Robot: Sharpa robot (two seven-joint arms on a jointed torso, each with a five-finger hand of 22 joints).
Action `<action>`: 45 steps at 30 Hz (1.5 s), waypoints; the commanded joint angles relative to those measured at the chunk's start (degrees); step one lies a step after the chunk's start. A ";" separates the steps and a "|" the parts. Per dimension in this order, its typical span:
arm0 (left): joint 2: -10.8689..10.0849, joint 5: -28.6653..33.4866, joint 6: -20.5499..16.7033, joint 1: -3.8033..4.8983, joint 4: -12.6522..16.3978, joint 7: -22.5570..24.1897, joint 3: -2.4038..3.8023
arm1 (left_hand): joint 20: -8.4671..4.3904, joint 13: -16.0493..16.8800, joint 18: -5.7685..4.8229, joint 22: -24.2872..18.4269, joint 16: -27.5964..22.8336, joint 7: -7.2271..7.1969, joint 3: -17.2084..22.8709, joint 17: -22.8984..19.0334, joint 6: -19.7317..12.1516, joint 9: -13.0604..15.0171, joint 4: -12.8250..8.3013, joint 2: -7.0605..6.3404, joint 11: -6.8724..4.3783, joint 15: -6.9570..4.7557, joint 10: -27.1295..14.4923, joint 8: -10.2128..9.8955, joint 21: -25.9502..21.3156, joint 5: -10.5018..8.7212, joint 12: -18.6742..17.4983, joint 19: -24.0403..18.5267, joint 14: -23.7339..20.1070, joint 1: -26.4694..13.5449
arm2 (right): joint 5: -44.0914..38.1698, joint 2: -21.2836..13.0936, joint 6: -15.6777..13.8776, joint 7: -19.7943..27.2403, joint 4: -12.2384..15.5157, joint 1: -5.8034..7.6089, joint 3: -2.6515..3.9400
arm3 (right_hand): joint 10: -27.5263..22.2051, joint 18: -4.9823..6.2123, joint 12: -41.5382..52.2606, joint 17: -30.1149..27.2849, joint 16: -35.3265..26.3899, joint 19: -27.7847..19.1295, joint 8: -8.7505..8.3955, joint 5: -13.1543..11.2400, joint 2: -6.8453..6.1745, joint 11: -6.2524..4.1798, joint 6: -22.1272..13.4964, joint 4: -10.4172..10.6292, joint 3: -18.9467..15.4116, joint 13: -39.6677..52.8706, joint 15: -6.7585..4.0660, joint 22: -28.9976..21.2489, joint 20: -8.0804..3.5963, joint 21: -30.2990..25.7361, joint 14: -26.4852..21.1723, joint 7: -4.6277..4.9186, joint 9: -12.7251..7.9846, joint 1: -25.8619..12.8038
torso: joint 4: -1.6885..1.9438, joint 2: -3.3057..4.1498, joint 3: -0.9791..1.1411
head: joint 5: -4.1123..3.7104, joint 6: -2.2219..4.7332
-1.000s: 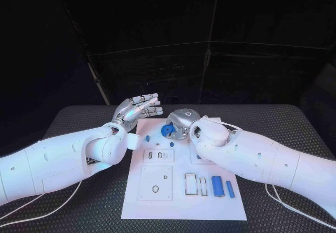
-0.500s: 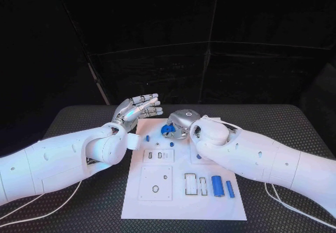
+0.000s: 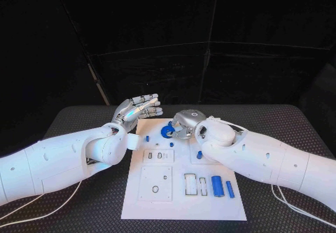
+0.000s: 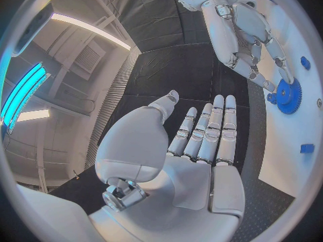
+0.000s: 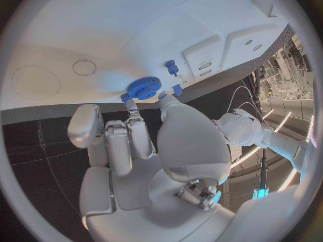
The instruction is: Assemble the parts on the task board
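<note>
Task board [image 3: 183,206]: a white rectangular plate lying flat on the black, dimpled table [image 3: 280,121], its long axis running away from the robot toward a dark curtained backdrop. We record raised white blocks with slots and holes on its near half, and faint circles drawn at the far end (plain in the right wrist view).

Blue gear [image 3: 168,131]: toothed disc at the far end of the board, between the two hands; its rim is toothed all round. We see the right hand [image 3: 186,122] pinching it at the edge with its fingertips [image 5: 129,105], the other fingers curled beside them. Whether the gear touches the board we cannot tell.

Left hand [image 3: 136,109]: raised over the table just beside the board's far left corner, fingers straight and slightly apart, holding nothing.

Other parts: two blue cylinders [image 3: 223,187] lying side by side near the board's right edge, long axes along the board; a small blue peg [image 3: 147,138] and a second blue piece [image 3: 199,155] at mid-board.
</note>
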 commanded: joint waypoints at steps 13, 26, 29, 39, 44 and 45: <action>-0.52 -0.10 0.42 0.08 0.32 0.38 0.05 | -0.02 -0.01 1.12 -0.10 -0.20 5.39 -0.01 -0.09 -0.51 -0.06 -0.44 0.00 -0.02 0.19 0.03 -0.12 0.37 0.20 -0.19 0.28 0.39 0.66 | 19.10 -16.10 -12.32 10.13 10.96 -0.04 0.13 | 0.49 -0.79 0.39 13.59 -0.19 -0.40 -0.49 1.02 -4.05 -0.17 -0.17 -3.92 -1.62 5.27 -0.01 -0.92 0.05 -0.32 5.82 -0.68 -0.20 7.69 | -0.67 -0.38 0.07 | -0.17 0.26; -0.20 -0.10 0.95 0.02 -0.14 0.49 0.04 | -0.02 -0.01 1.12 -0.11 -0.22 5.39 -0.01 -0.10 -0.35 -0.04 -0.46 0.00 -0.01 0.20 0.01 -0.10 0.36 0.20 -0.21 0.29 0.39 0.68 | 36.37 -25.36 -7.00 22.64 6.50 -0.06 0.11 | 0.25 -0.65 0.04 12.68 -0.50 -1.03 -0.71 2.98 -4.05 -0.78 -0.57 -7.97 -2.74 5.05 -0.57 -1.75 -0.48 -0.77 5.61 -1.28 -0.18 14.56 | -1.14 -0.68 0.49 | -1.02 0.63; -0.09 -0.10 1.07 -0.01 -0.25 0.49 0.04 | -0.02 -0.01 1.12 -0.13 -0.24 5.38 -0.01 -0.11 -0.25 -0.03 -0.49 0.00 -0.01 0.20 0.01 -0.09 0.35 0.20 -0.22 0.29 0.40 0.69 | 36.71 -25.31 -6.35 23.30 4.98 -0.09 0.11 | 0.22 -0.64 -0.01 12.66 -0.51 -1.06 -0.79 3.05 -3.96 -0.82 -0.74 -8.22 -2.76 5.03 -0.59 -1.80 -0.49 -0.80 5.61 -1.36 -0.21 14.90 | -1.12 -0.69 0.38 | -1.09 0.58; 0.19 -0.10 1.25 -0.12 -0.62 0.49 0.03 | -0.02 -0.01 1.12 -0.13 -0.24 5.38 -0.01 -0.11 -0.25 -0.03 -0.49 0.00 -0.01 0.20 0.01 -0.09 0.35 0.20 -0.22 0.29 0.40 0.69 | 36.03 -23.60 -3.73 24.33 1.03 -0.61 0.10 | 0.33 -0.62 0.05 12.86 -0.46 -1.08 -0.34 3.02 -3.14 -1.20 0.09 -9.18 -2.73 5.20 -0.89 -1.82 -0.71 -0.82 5.66 -1.80 -0.01 16.03 | -0.86 -0.59 0.14 | -1.05 0.53; 0.21 -0.10 1.26 -0.13 -0.70 0.49 0.03 | -0.02 -0.01 1.12 -0.13 -0.24 5.38 -0.01 -0.11 -0.25 -0.03 -0.49 0.00 -0.01 0.20 0.01 -0.09 0.35 0.20 -0.22 0.29 0.40 0.69 | 34.99 -22.80 -2.97 24.58 0.08 -0.90 0.10 | 0.41 -0.64 0.08 12.93 -0.44 -1.05 0.30 2.90 -2.52 -1.44 1.72 -9.69 -2.74 5.30 -1.14 -1.79 -0.95 -0.81 5.67 -2.05 0.22 16.41 | -1.05 -0.64 0.14 | -0.83 0.40; 0.21 -0.10 1.26 -0.13 -0.70 0.49 0.03 | -0.02 -0.01 1.12 -0.13 -0.24 5.38 -0.01 -0.11 -0.25 -0.03 -0.49 0.00 -0.01 0.20 0.01 -0.09 0.35 0.20 -0.22 0.29 0.40 0.69 | 34.83 -22.62 -2.85 24.64 -0.15 -0.94 0.10 | 0.43 -0.64 0.09 12.96 -0.43 -1.03 0.45 2.88 -2.40 -1.49 2.14 -9.77 -2.75 5.33 -1.19 -1.77 -1.00 -0.80 5.68 -2.09 0.27 16.44 | -1.07 -0.63 0.15 | -0.75 0.38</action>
